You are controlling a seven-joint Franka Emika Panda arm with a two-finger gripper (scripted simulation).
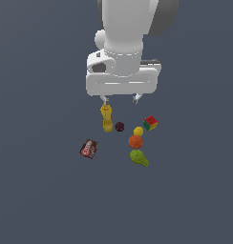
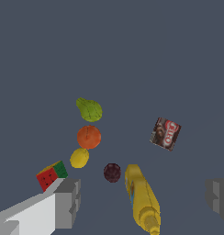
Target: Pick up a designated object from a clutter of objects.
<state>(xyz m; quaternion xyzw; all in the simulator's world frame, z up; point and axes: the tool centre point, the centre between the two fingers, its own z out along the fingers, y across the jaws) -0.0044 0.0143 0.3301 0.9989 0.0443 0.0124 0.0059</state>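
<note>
Presently, the gripper (image 1: 120, 99) is held high with fingers (image 2: 68, 202) spread wide and empty. The orange (image 1: 135, 141) is wedged between lemon (image 1: 138, 131) and pear (image 1: 139, 157); neighbours could be knocked or grasped instead.

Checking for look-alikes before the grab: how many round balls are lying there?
3. The orange ball sits between the pear and the yellow ball; the maroon ball lies beside the bottle. None looks hidden.
</note>
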